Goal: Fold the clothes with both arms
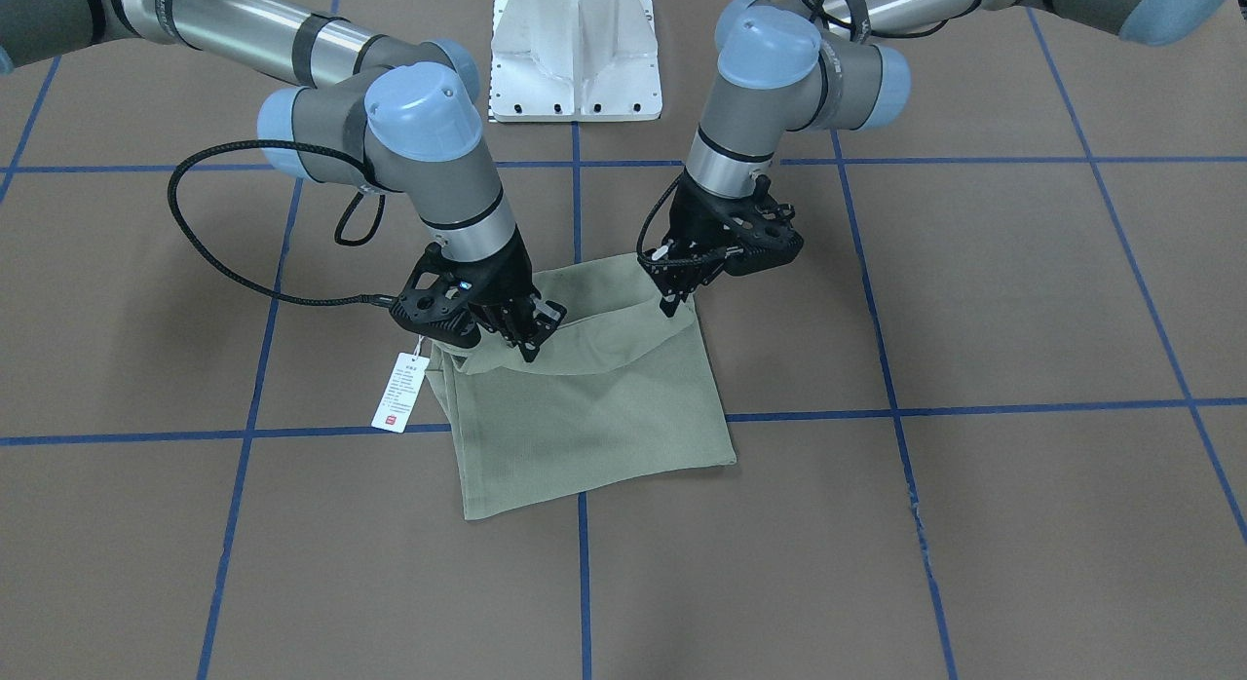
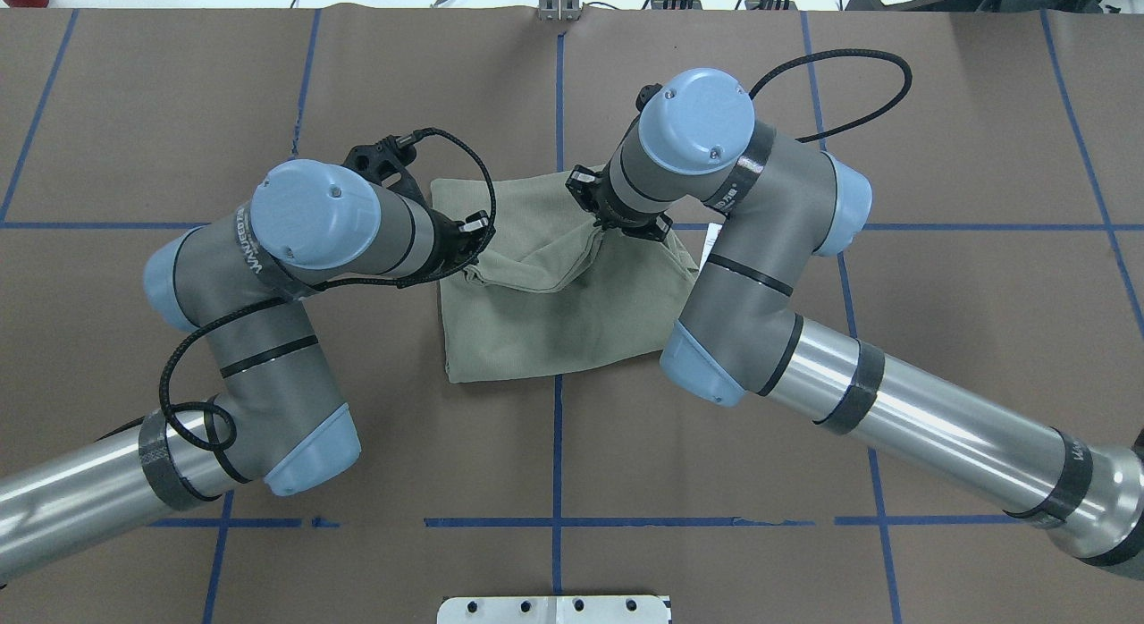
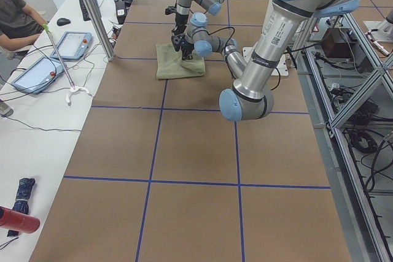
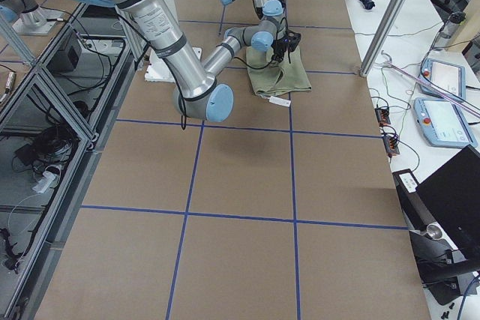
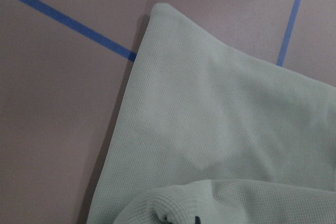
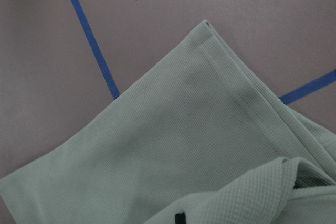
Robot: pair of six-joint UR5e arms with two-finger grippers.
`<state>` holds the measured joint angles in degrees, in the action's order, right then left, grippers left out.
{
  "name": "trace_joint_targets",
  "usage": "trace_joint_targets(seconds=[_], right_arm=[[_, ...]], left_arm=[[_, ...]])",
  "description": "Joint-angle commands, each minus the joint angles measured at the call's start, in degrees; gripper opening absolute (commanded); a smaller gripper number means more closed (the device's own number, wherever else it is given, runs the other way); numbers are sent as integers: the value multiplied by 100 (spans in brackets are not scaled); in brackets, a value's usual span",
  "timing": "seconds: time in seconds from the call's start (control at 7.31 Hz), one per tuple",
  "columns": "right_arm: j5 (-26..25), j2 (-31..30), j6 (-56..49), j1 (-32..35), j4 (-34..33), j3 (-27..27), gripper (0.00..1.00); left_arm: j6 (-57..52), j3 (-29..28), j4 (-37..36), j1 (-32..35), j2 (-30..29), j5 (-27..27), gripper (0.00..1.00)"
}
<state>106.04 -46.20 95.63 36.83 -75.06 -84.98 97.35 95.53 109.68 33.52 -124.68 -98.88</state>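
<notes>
on the brown table (image 1: 1013, 300), my left gripper (image 1: 674, 300) and right gripper (image 1: 531, 341) are each clamped on the lifted robot-side edge of the folded sage shirt (image 1: 594, 417); its hang tag (image 1: 400, 393) lies flat just beside my right gripper.

The left arm (image 2: 268, 356) and right arm (image 2: 742, 302) are grey and silver, capped pale blue (black braided cables (image 2: 858, 52) alongside).

1 shirt (image 1: 594, 407); 1 tag (image 1: 400, 393); 2 arms, left arm (image 1: 770, 86) and right arm (image 1: 429, 144); 2 grippers, left gripper (image 1: 672, 305) and right gripper (image 1: 531, 344); 1 pedestal (image 1: 575, 56)
</notes>
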Motion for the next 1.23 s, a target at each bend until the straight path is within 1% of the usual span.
trace_joint_targets(seconds=[0.0, 0.14, 0.27, 0.41, 0.68, 0.82, 0.96, 1.09], right_arm=[[109, 434, 17, 183, 9, 777, 0], [205, 489, -1, 288, 18, 1164, 0], [250, 559, -10, 463, 183, 1481, 47], [233, 638, -114, 569, 637, 1920, 99], [241, 656, -256, 632, 721, 1977, 100], [259, 656, -256, 649, 721, 1977, 100], [450, 648, -508, 745, 721, 1951, 100], [887, 560, -1024, 1051, 643, 1837, 100]], left_arm=[[20, -830, 211, 320, -458, 0, 0], [12, -1296, 630, 522, -504, 0, 23], [-49, -1770, 1104, 750, -513, 0, 99], [-406, -1845, 1152, 918, -513, 0, 100], [-428, -1845, 1170, 955, -496, -9, 100], [-436, -1828, 1179, 963, -478, -131, 100], [-602, -1819, 1179, 1120, -452, -454, 100], [-1212, -1636, 1135, 1391, -295, -936, 100]])
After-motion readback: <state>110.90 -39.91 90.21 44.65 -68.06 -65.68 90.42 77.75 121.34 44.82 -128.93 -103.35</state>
